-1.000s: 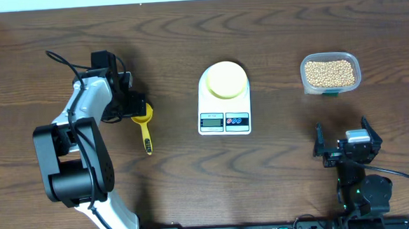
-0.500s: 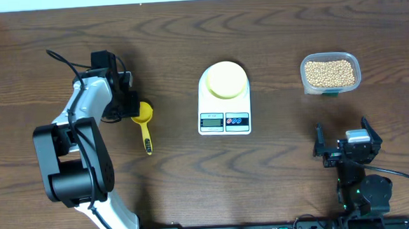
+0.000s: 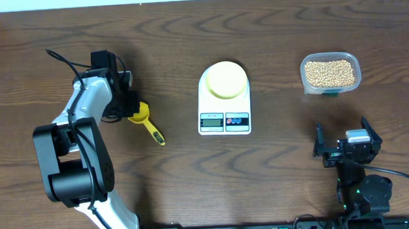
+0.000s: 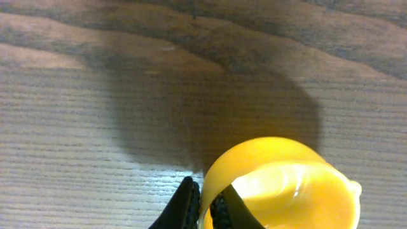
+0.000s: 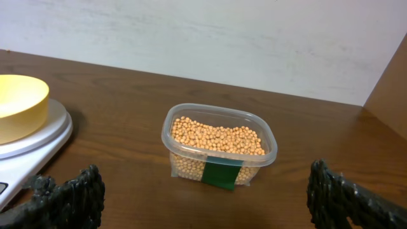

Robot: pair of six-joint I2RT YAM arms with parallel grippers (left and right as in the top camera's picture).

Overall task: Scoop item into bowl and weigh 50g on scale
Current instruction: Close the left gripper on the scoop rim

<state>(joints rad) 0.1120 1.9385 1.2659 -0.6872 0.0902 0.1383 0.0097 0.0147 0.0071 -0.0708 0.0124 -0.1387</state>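
Since the beans must be scooped before anything can be weighed, the overhead view shows what the coming move turns on. The left fingers are pinched on the cup end of the yellow scoop. Its handle slants away from them, toward the robot and toward the scale. The beans fill a clear container at the far right of the tabletop, well apart from the scoop. The scale, with the pale bowl on top of it, lies between the two. The right fingers stand wide apart, holding nothing, and that arm is much the nearer to the container. The scoop is in the left arm's grip, though, so I judge that the left arm must carry it rightward past the scale.

From the left wrist, two black fingertips clamp the thin wall of the scoop's cup at the bottom edge of the view. Whether the scoop rests on the wood or hangs just above it cannot be told.

From the right wrist, the container of beans lies straight ahead between the spread fingers, its long side across the view. The bowl sits on the scale off to the left, and no beans show in it.
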